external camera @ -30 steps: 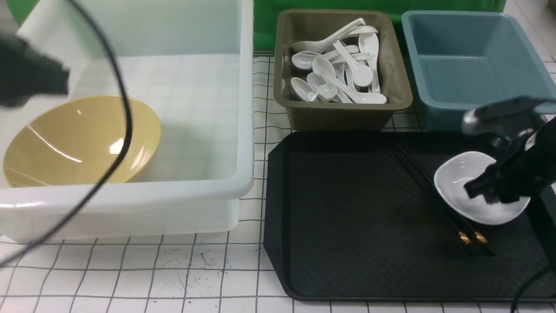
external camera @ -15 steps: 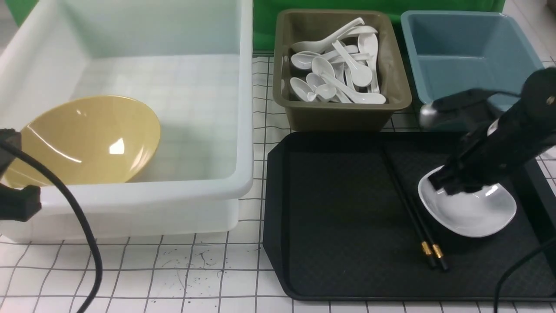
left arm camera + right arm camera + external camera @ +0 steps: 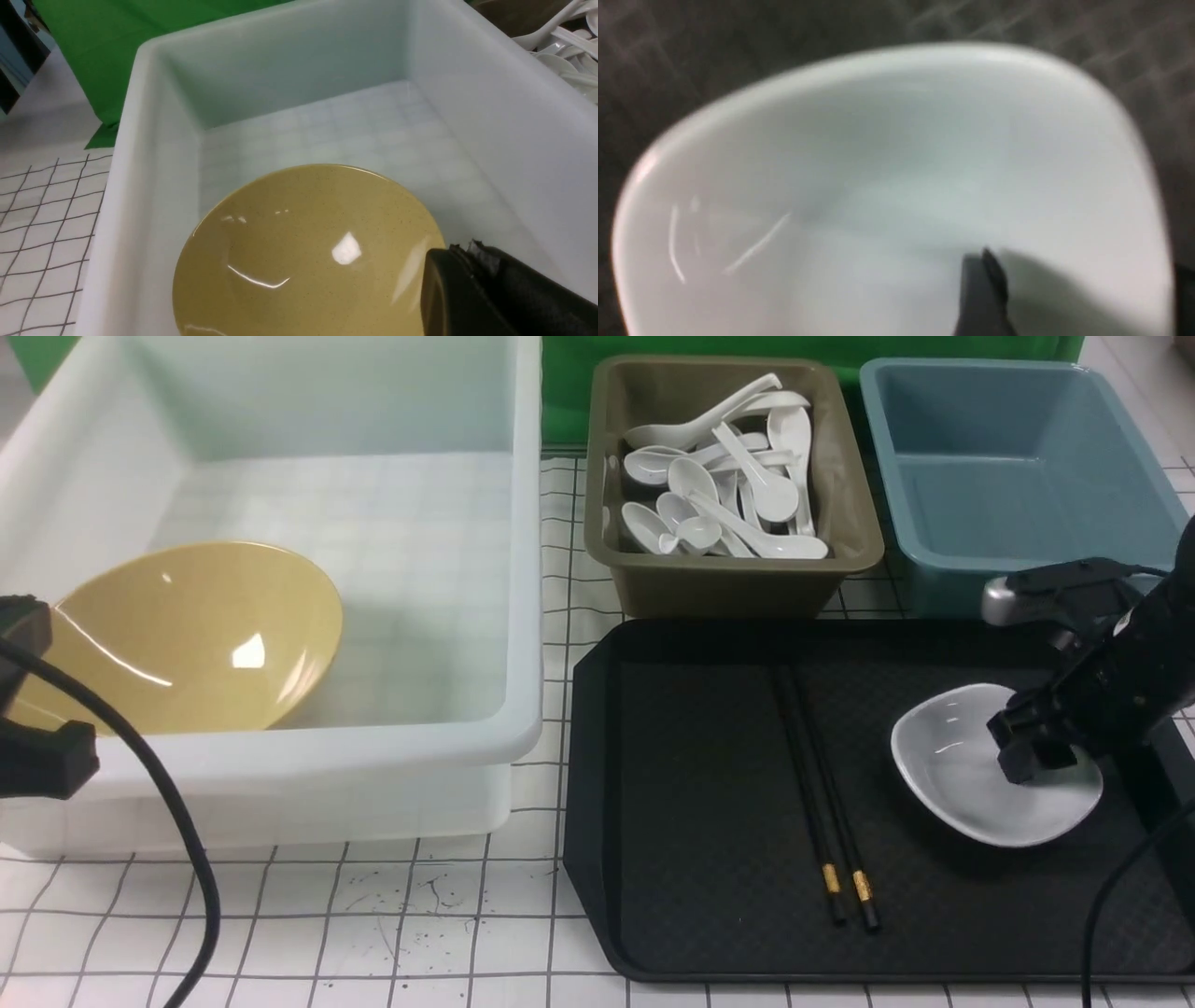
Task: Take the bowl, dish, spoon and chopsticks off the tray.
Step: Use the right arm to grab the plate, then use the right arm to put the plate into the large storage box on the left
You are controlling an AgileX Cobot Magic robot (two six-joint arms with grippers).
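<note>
Gridded desk (image 3: 373, 924): right pincer (image 3: 1027, 767) is spread wide over the dish (image 3: 943, 775) on the tray (image 3: 709, 784); left pincer (image 3: 467, 275) is closed.

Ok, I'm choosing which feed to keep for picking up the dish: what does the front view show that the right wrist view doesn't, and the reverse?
Only the front view: the chopsticks lying on the tray to the left of the dish, the bowl in the white tub, the spoons in the brown bin, and the blue bin.
Only the right wrist view: a close, blurred look into the dish, with one fingertip over its inside.
Both: the dish on the tray, with the right gripper at it.
</note>
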